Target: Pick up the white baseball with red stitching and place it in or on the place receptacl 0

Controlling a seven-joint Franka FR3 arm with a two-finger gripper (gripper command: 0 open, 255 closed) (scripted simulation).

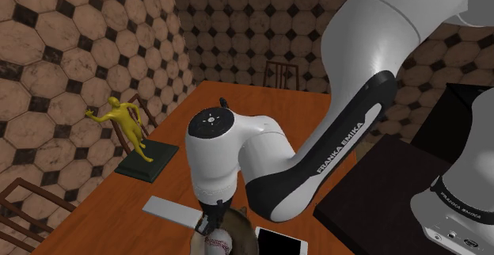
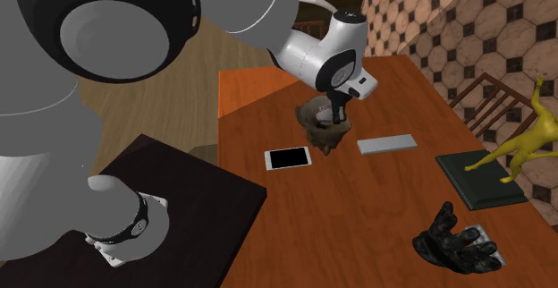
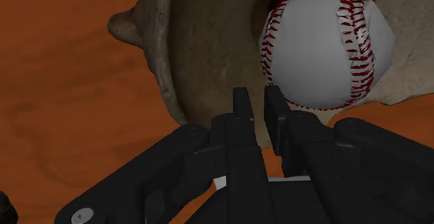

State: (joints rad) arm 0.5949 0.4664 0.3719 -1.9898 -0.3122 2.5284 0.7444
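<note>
White capital letters reading "FRANKA EMIKA" stood on the dark band (image 1: pixel 342 146) along the underside of the white arm (image 1: pixel 380 32), in the middle of the shoulder view, slanting up toward the right. A second, smaller line of white lettering sat on the dark ring (image 1: pixel 463 202) of the arm's near right segment. It looked like the same brand name but was too small to read with certainty.
</note>
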